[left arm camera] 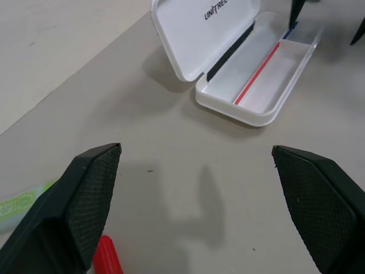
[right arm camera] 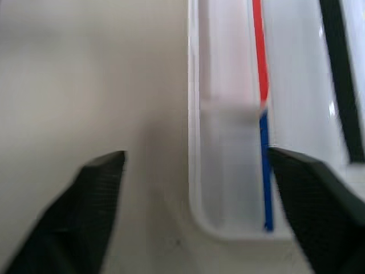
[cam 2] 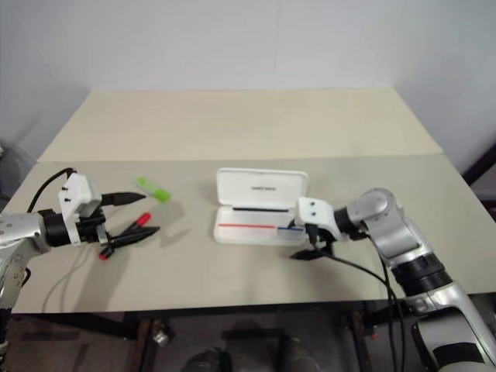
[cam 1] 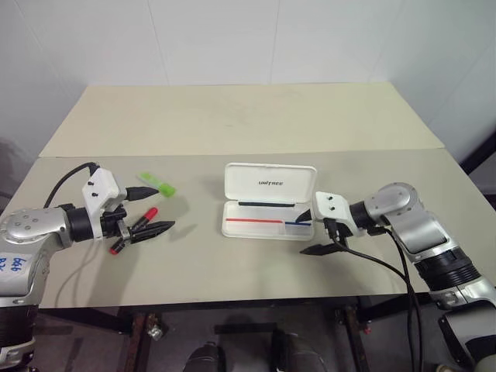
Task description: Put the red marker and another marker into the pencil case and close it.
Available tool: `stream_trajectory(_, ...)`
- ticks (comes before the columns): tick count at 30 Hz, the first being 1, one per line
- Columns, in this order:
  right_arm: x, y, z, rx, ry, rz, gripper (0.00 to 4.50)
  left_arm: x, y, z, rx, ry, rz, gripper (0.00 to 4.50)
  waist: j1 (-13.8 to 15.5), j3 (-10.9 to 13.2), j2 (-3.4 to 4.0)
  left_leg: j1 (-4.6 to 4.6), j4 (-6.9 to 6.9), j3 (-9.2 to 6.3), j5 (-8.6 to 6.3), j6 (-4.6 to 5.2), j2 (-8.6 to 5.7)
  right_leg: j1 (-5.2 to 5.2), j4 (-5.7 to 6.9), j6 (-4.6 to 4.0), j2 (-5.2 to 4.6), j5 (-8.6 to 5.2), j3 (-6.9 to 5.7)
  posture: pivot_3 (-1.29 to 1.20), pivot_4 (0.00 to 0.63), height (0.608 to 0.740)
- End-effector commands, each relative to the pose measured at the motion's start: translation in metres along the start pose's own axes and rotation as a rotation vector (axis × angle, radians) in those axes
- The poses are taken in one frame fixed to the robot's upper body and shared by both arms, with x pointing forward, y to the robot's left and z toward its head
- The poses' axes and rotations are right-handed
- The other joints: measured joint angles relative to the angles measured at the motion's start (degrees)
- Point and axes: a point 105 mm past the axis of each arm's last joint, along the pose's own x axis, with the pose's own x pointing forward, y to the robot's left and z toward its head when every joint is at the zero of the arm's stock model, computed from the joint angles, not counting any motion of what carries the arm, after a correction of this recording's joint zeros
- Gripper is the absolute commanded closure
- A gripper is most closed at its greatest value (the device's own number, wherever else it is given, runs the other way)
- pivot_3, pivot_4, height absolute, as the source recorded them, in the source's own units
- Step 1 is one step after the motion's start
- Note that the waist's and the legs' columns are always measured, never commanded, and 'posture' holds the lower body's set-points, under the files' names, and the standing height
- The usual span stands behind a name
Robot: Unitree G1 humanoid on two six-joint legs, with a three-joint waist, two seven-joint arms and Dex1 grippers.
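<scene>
The white pencil case (cam 1: pixel 270 184) lies open at the table's middle, lid up, its tray (left arm camera: pixel 268 85) holding only red and blue stripes. At the left, the red marker (cam 1: pixel 147 216) lies on the table under my left gripper (cam 1: pixel 164 207), which is open with nothing between its fingers; the red cap (left arm camera: pixel 105 258) shows beside one finger. The green highlighter (cam 1: pixel 158 184) lies just beyond that gripper, also seen as a green edge (left arm camera: pixel 17 204). My right gripper (cam 1: pixel 304 235) stands open at the tray's right end (right arm camera: pixel 228 171), holding nothing.
Two beige tables meet along a seam (cam 1: pixel 232 154) behind the case. A black cable (cam 1: pixel 380 263) trails from the right arm over the table's front edge. The open case lies between the two grippers.
</scene>
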Motion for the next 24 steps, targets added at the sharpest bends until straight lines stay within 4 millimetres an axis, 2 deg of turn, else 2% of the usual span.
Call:
stream_trajectory(1,-0.033,-0.016,0.008,0.028,-0.157,-0.112,0.02,-0.012,-0.001,0.013,0.043,-0.028,0.015,0.0,0.0,0.0,0.0,0.0,0.01,0.0,0.0,0.0,0.0,0.0,0.0,-0.01,0.0,0.01,0.01,0.0,0.15,0.74)
stream_trajectory(6,-0.06,-0.011,0.018,0.058,-0.404,-0.112,0.02,-0.027,0.002,0.006,0.019,-0.007,0.075,0.0,0.0,0.0,0.0,0.03,-0.02,0.0,-0.02,0.0,0.07,0.02,0.0,-0.04,0.06,0.01,0.0,0.0,0.15,0.74)
stream_trajectory(10,-0.068,-0.002,0.024,0.071,-0.486,-0.087,0.02,-0.037,0.004,-0.004,-0.007,0.038,0.132,0.0,0.0,0.0,0.0,0.07,-0.05,-0.01,-0.05,0.01,0.11,0.02,0.0,-0.06,0.09,0.0,0.01,0.0,0.15,0.74)
stream_trajectory(14,-0.078,0.007,0.05,0.049,-0.596,-0.053,0.02,-0.05,0.001,-0.013,-0.051,0.077,0.162,0.0,-0.1,0.0,0.01,0.2,-0.06,-0.13,-0.08,0.05,0.15,0.01,0.0,-0.13,0.07,0.03,0.14,0.0,0.15,0.74)
stream_trajectory(19,-0.084,0.014,0.077,-0.033,-0.63,-0.016,0.02,-0.07,0.005,-0.024,-0.078,0.131,0.189,0.0,0.0,0.0,0.01,0.48,-0.09,-0.09,-0.18,-0.06,0.21,0.08,-0.02,-0.31,0.07,-0.07,0.22,0.0,0.15,0.74)
stream_trajectory(24,-0.086,0.019,0.091,-0.106,-0.592,0.04,0.02,-0.079,0.011,-0.04,-0.1,0.232,0.263,0.0,0.1,0.0,0.04,0.58,-0.17,-0.07,-0.32,-0.33,0.28,0.08,-0.01,-0.42,0.06,-0.13,0.24,0.0,0.15,0.74)
